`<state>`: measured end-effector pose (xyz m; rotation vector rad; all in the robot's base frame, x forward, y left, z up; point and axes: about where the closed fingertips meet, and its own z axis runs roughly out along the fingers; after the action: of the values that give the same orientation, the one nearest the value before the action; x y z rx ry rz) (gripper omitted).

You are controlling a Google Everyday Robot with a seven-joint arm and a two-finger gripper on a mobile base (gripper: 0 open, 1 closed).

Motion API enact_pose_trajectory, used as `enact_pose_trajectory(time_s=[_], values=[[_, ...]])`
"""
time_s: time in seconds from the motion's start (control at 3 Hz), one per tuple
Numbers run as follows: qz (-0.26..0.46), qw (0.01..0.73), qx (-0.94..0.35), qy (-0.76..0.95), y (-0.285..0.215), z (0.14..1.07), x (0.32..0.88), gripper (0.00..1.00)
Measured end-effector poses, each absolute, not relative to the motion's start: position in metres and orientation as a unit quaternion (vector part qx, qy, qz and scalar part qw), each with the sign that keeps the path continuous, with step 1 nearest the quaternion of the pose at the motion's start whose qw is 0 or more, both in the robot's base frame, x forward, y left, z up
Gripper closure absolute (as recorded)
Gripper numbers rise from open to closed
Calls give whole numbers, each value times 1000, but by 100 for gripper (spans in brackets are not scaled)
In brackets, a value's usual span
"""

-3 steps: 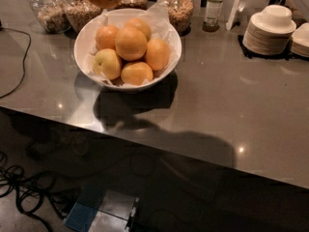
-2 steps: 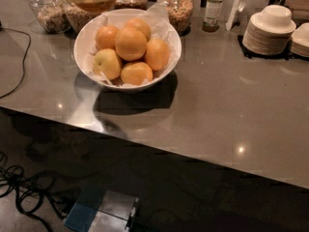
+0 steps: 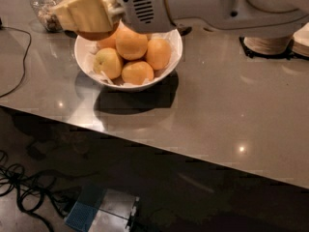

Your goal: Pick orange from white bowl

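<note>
The white bowl (image 3: pixel 176 46) stands on the grey counter and holds several oranges (image 3: pixel 131 43) and one paler yellowish fruit (image 3: pixel 108 63) on crinkled paper. My arm reaches in from the right along the top of the view. My gripper (image 3: pixel 83 12) is above the bowl's far left rim, its cream pads (image 3: pixel 86 9) closed around an orange (image 3: pixel 96 33) that shows above and below the pad. The held orange is lifted clear of the pile.
A glass jar of nuts (image 3: pixel 45 9) stands behind the bowl at the left. A stack of small white dishes (image 3: pixel 270 45) is at the back right, partly hidden by the arm. A black cable (image 3: pixel 21 62) lies at the counter's left. The counter's front edge (image 3: pixel 159 151) runs diagonally.
The arm and gripper, earlier only just visible at the top edge with the orange, have come forward into view above the bowl's left rim. The bowl has not moved.
</note>
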<state>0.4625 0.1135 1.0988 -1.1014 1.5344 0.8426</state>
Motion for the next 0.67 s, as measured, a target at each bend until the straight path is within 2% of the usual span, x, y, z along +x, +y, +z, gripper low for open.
enact_pose_trajectory(time_s=[0.67], values=[[368, 516, -407, 657, 103, 1076, 432, 100]])
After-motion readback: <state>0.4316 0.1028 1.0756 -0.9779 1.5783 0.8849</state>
